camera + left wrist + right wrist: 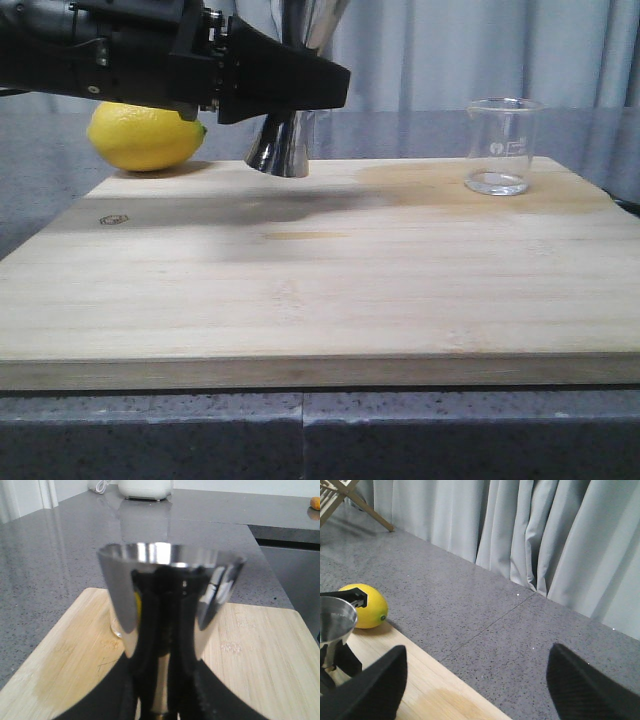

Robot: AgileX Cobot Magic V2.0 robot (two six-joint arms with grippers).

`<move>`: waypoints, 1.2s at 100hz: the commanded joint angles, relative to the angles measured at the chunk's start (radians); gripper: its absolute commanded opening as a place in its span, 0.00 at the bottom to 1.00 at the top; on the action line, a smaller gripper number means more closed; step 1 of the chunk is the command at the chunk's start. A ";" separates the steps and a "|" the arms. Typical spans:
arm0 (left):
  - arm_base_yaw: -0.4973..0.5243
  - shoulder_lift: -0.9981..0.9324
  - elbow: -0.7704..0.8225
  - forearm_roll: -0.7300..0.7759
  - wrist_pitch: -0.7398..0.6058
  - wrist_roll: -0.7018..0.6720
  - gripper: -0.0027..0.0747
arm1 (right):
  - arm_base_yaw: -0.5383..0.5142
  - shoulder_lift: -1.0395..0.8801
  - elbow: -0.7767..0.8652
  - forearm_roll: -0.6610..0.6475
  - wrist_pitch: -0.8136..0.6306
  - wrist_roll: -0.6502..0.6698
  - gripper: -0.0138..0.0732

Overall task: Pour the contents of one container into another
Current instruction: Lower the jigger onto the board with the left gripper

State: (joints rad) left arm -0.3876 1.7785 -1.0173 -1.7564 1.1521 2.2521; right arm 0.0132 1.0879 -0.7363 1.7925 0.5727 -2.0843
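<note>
1. The left gripper [300, 85] reaches in from the left of the front view, above the far part of the wooden board [320, 280], with its black fingers [190, 680] clamped on the waist of a steel jigger [285, 140]
2. The jigger is an hourglass-shaped double cup, polished like a mirror (the left wrist view shows the black fingers reflected in its flared wall [170, 595]); its lower cone hangs just above the board's far edge and casts a shadow on the wood
3. A glass beaker [500, 147] stands upright on the board's far right part, well apart from the jigger; it has a pale printed mark on its side, and whether it holds any liquid cannot be told
4. A lemon [145, 135] lies just behind the board's far left corner, on the grey speckled counter [300, 430], partly hidden by the left arm
5. The right gripper [477, 685] does not appear in the front view; its own wrist camera shows the two dark fingertips [375, 690] spread wide with nothing between them, above the counter near the board's edge
6. That same view catches the lemon [365, 606] and the rim of the jigger [335, 622] off to one side, with grey curtains [520, 535] behind
</note>
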 commanded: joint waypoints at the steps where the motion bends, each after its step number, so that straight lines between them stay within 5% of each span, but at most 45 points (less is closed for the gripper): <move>1: -0.014 -0.039 -0.028 -0.094 0.115 0.004 0.01 | -0.003 -0.020 -0.033 0.064 0.026 0.002 0.76; 120: -0.014 0.013 -0.028 -0.094 0.116 -0.015 0.01 | -0.003 -0.020 -0.033 0.064 0.021 0.002 0.76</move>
State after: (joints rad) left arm -0.3927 1.8333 -1.0173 -1.7606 1.1517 2.2481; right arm 0.0132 1.0879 -0.7363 1.7925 0.5686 -2.0825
